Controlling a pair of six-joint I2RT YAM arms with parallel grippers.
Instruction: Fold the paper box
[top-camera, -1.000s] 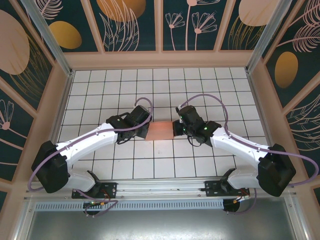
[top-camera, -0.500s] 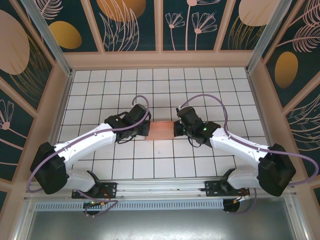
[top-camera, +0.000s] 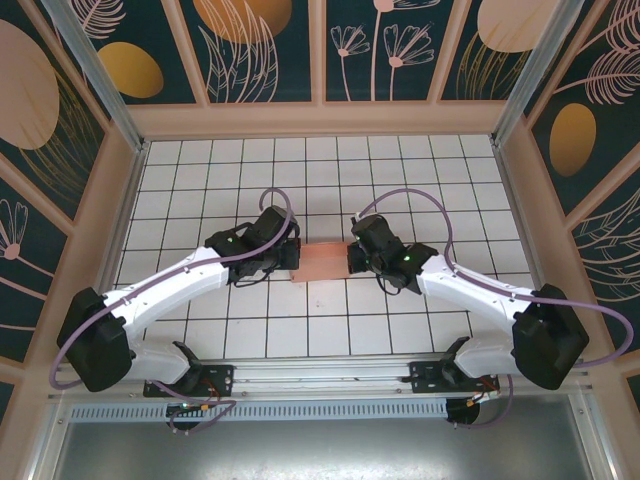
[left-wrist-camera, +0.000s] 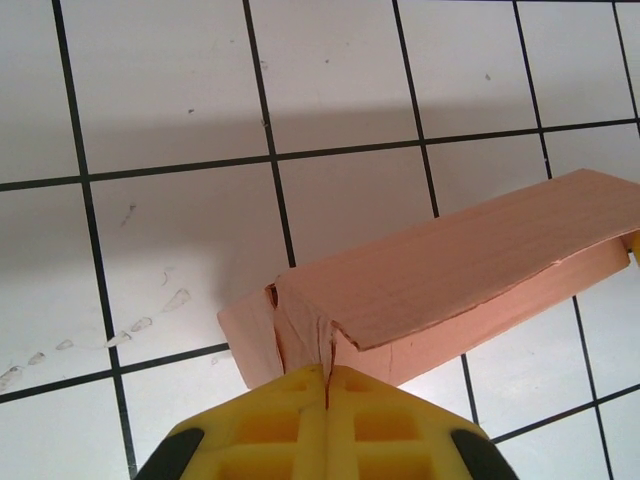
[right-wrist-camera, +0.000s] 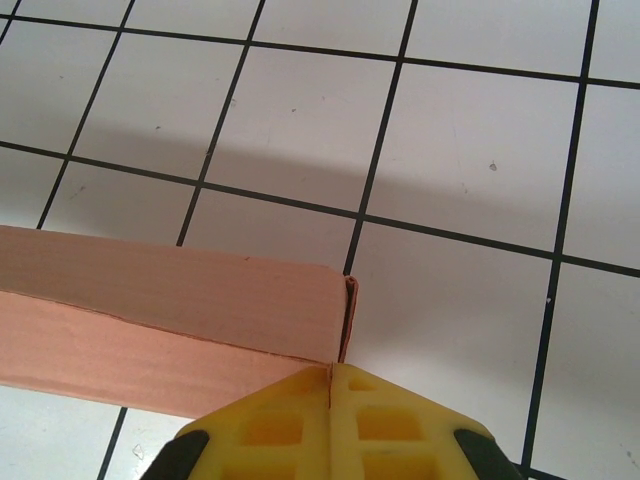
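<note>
The paper box (top-camera: 322, 264) is a salmon-pink, folded rectangular box that hangs between my two grippers over the white tiled floor. My left gripper (top-camera: 297, 259) is shut on the box's left end. In the left wrist view the yellow fingers (left-wrist-camera: 270, 420) pinch a creased end flap of the box (left-wrist-camera: 450, 270), with my left gripper (left-wrist-camera: 328, 372) closed tight. My right gripper (top-camera: 349, 257) is shut on the right end. In the right wrist view my right gripper (right-wrist-camera: 330, 370) nips the thin end flap at the corner of the box (right-wrist-camera: 170, 310).
The floor is white tile with black grid lines (top-camera: 320, 180), walled in by patterned panels (top-camera: 320, 50) at the back and sides. A metal rail (top-camera: 320, 378) with both arm bases runs along the near edge. The box throws a shadow (right-wrist-camera: 300, 150) on the tiles beyond it.
The left arm's wrist has swung slightly to the left and the right arm's elbow has shifted a little. The box stays pinched between both grippers at about the same spot.
</note>
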